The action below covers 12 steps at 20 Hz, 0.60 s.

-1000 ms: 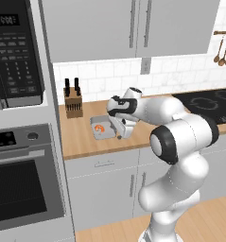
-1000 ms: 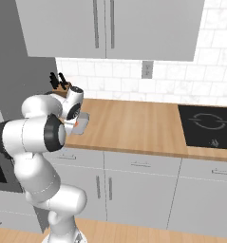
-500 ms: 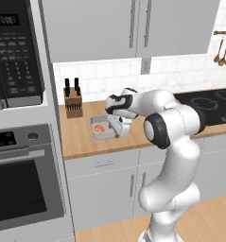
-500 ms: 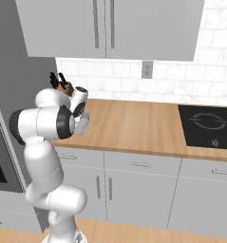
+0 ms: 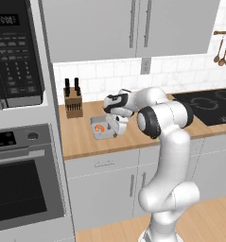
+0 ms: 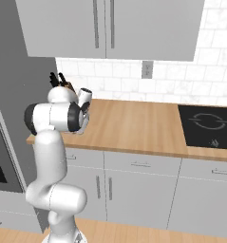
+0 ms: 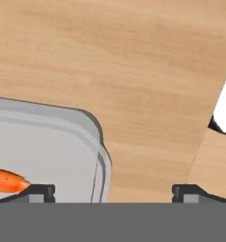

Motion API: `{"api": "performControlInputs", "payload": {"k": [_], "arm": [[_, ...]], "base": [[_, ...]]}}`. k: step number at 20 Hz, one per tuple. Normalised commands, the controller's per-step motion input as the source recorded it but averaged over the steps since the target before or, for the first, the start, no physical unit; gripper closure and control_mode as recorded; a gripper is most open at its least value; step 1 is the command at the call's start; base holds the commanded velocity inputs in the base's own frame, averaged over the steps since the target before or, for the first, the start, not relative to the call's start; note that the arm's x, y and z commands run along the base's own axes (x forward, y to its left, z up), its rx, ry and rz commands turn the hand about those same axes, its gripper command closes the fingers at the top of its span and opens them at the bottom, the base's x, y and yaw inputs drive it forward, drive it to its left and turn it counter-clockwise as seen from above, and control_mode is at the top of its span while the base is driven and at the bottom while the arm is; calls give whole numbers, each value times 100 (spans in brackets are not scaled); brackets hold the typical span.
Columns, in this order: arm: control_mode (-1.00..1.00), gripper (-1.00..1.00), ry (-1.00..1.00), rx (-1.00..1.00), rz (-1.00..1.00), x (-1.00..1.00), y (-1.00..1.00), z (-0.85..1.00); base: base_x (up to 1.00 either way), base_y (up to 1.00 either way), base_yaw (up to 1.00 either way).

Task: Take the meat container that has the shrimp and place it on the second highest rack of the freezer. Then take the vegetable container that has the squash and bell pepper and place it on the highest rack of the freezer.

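Note:
The meat container (image 5: 101, 129) is a shallow grey tray on the wooden counter, with the small orange shrimp (image 5: 99, 128) lying inside. My gripper (image 5: 116, 124) hangs open just over the tray's right edge. In the hand view the tray's rounded rim (image 7: 98, 142) runs between the fingertips: one fingertip (image 7: 38, 191) is over the tray beside the shrimp (image 7: 6, 180), the other over bare counter. Nothing is held. The freezer, its racks and the vegetable container with the squash and bell pepper are out of view.
A knife block (image 5: 73, 103) stands at the wall behind the tray, also seen as the knife block (image 6: 61, 81) past the arm. The black oven tower (image 5: 20, 156) is to the left, a black cooktop (image 6: 207, 124) to the right. Wall cabinets hang overhead.
The hand has dropped slightly toward the tray's right edge, and the arm's elbow has swung more upright. The jaws stay wide open and the tray has not moved.

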Motion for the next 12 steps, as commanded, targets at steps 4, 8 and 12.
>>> {"api": "performControlInputs", "payload": {"k": [4,8,12], "arm": [[-100,-100,2,-10,-7,57,0,-14],[-100,-100,0,-9,-9,22,13,-31],[-100,-100,0,-4,-6,-16,47,-74]], "base": [[0,0,0],[0,0,0],[0,0,0]]}}
